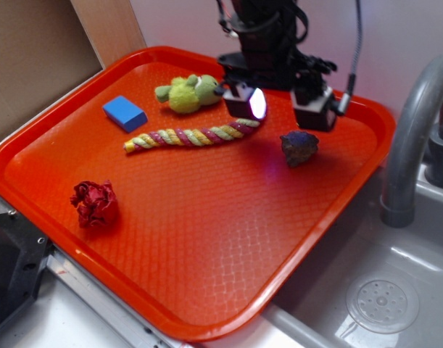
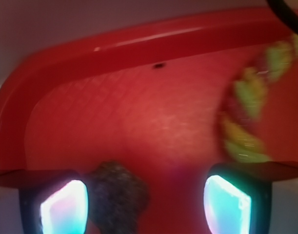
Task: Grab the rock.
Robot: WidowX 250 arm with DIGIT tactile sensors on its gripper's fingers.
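The rock (image 1: 299, 147) is a small, lumpy grey-brown stone lying on the orange tray (image 1: 206, 239) towards its right side. My gripper (image 1: 279, 107) hangs open just behind and above it, with glowing pads on both fingers. In the wrist view the rock (image 2: 117, 195) lies between the fingers, close beside the left pad (image 2: 63, 207) and well apart from the right pad (image 2: 227, 204). My gripper (image 2: 145, 207) holds nothing.
A striped rope (image 1: 192, 135) lies left of the rock, and its end (image 2: 244, 112) shows in the wrist view. A green plush toy (image 1: 186, 93), a blue block (image 1: 125, 113) and a dark red foil ball (image 1: 95, 204) also sit on the tray. A grey faucet (image 1: 413, 130) and a sink (image 1: 381, 297) stand to the right.
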